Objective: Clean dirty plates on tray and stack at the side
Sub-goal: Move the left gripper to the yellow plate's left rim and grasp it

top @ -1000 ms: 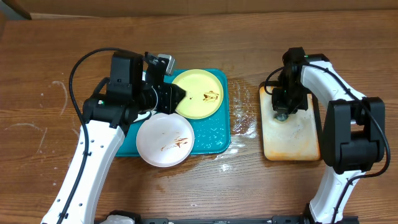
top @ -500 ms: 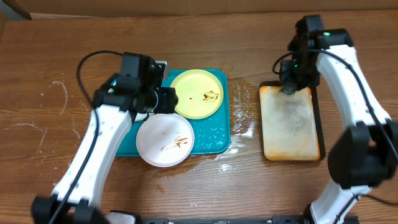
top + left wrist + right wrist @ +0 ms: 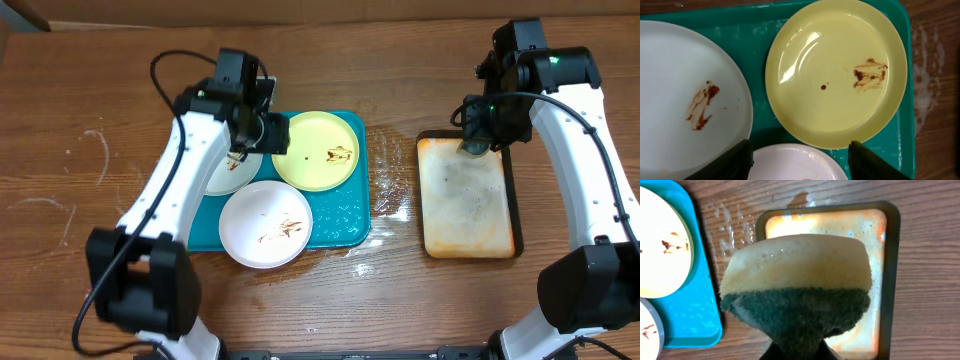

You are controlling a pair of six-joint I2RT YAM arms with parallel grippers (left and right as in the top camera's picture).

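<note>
Table [image 3: 80,90]: bare wood, with a wet patch between the two trays.

Tray [image 3: 340,215]: left of centre in the overhead view. It holds all three plates and none is stacked at the side yet, so I judge the task to be at its start.

Beige tray [image 3: 470,215]: right of centre, stained and wet-looking (probably where the sponge gets loaded).

Plates, all dirty and lying close together:
- Yellow plate [image 3: 318,150]: tray's upper right, brown smear right of its middle.
- White plate [image 3: 265,225]: lower left, smeared, overhanging the tray's lower rim.
- Second white plate [image 3: 680,75]: upper left, smeared, largely hidden under the left arm from overhead.

Sponge [image 3: 795,275]: yellow foam over green scourer, foam glistening. The right gripper [image 3: 796,347] is clamped tight on the scourer end. It is held above the beige tray's upper end with the foam leading, presumably so the soft face meets a plate.

Left gripper [image 3: 800,150]: fingers apart, nothing between them. It hovers over the spot where the three plates meet, likely ready to take a rim and steady that plate for wiping.
</note>
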